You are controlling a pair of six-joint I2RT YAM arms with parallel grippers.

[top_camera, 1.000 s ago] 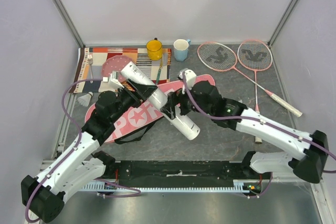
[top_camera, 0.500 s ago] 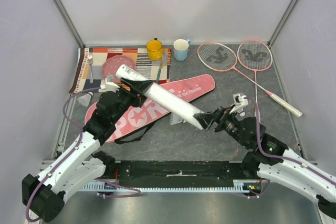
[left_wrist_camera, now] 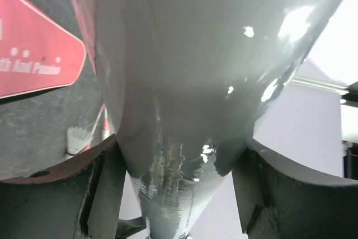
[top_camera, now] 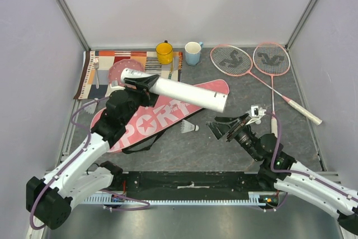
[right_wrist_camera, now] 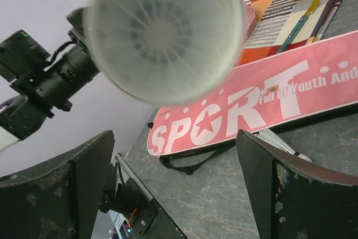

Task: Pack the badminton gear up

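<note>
- The left gripper (top_camera: 142,82) is clamped across the tube (top_camera: 184,93) close to its far-left end. It holds the tube in the air over the bag (top_camera: 151,120), left of the tabletop's middle.
- The right gripper (top_camera: 222,126) hangs spread wide and empty, facing the tube's free end, near it but apart.
- The tube looks light, stiff and glossy. Gripped at one end it would likely lever and slip, so a second hold near the free end should steady it.
- A shuttlecock (top_camera: 189,127) lies just beside the bag's near edge. Its feathers are fragile, so the cork is the place to pinch.
- The rackets (top_camera: 232,60) lie toward the far right corner and are best taken by their handles.
</note>
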